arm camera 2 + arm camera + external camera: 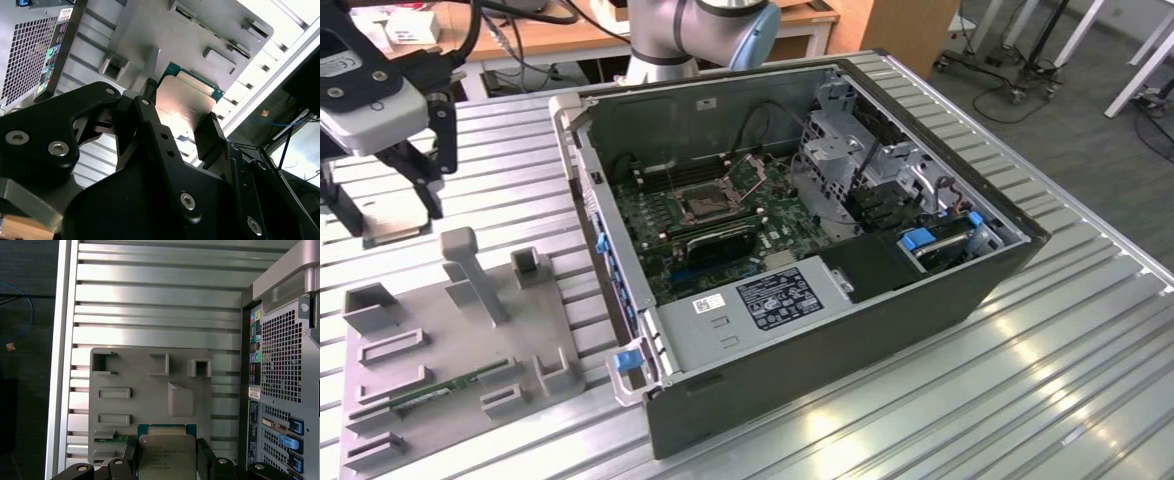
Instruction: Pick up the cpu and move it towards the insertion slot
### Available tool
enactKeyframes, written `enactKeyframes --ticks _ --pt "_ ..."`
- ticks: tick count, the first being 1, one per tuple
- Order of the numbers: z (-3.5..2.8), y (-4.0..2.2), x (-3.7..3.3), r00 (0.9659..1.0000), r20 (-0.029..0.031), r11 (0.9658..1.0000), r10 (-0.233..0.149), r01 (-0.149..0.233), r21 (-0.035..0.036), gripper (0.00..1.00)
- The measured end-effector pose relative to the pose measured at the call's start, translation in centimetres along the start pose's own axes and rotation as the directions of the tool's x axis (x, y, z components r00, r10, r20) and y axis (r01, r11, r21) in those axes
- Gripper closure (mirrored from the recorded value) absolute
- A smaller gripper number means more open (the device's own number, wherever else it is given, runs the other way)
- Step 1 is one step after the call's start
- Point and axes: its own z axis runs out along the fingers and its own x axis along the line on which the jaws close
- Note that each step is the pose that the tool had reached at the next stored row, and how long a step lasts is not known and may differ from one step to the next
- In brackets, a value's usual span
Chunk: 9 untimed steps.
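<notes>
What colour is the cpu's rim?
Teal-green, around a silvery top; the second wrist view shows the cpu best.

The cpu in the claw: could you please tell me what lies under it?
Under the cpu, gripped by the claw, lies the grey fixture plate on the slatted table. The end of a green memory stick shows beside it; the plate directly beneath is covered.

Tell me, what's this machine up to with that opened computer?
A robot arm's tool is clamped on the cpu, a small silvery chip, holding it above a grey parts tray beside the open computer case. The chip is well away from the insertion slot on the board inside the case.
</notes>
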Motion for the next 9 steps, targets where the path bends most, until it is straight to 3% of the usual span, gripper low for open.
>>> enactKeyframes --ticks 9 --pt "0.0 -0.01 -0.6 1.0 0.0 1.0 0.0 0.0 0.0 0.45"
